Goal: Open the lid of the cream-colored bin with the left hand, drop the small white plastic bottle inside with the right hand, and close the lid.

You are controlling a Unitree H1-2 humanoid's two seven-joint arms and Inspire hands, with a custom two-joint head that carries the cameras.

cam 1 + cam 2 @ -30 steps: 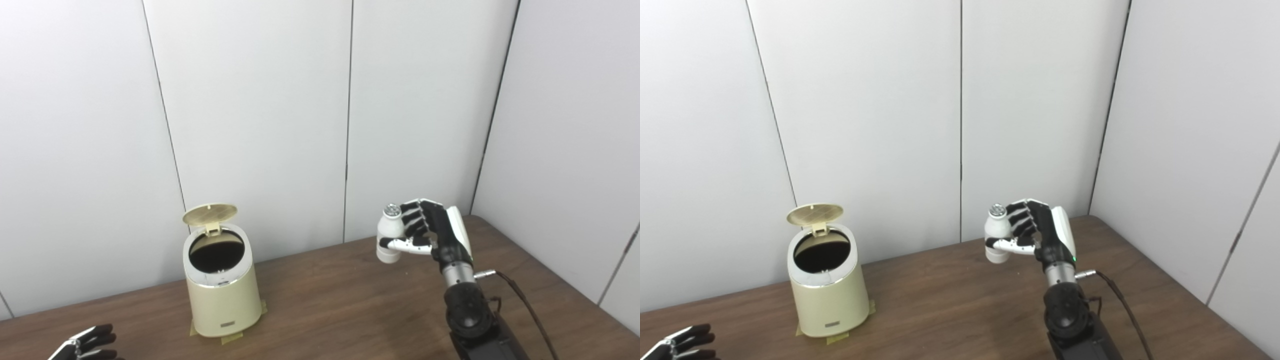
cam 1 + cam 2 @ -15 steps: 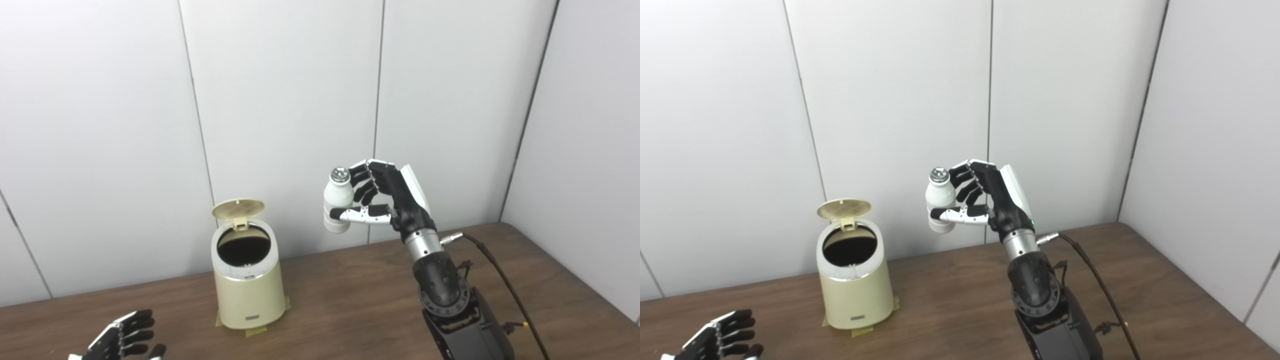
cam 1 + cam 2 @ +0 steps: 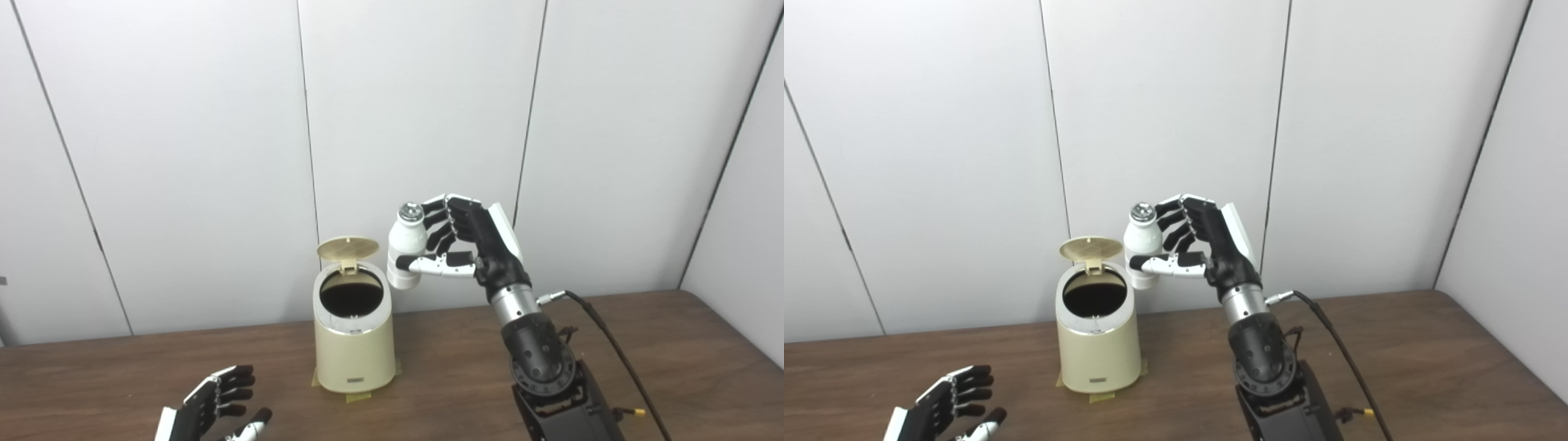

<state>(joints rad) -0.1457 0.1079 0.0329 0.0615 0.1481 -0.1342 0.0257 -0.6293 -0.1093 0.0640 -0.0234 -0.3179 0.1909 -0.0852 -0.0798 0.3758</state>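
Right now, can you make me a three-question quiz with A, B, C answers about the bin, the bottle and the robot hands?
1. Where is the bottle?
A. In the air, up beside the bin's top
B. Lying on the table
C. Inside the bin

2. What colour is the bin?
A. Blue
B. Cream
C. Red

3. How is the lid?
A. Shut
B. Missing
C. Standing open

Answers:
1 A: the right robot hand holds it aloft.
2 B: its wall is pale cream.
3 C: the dark opening shows, and the left robot hand rests low, holding nothing.
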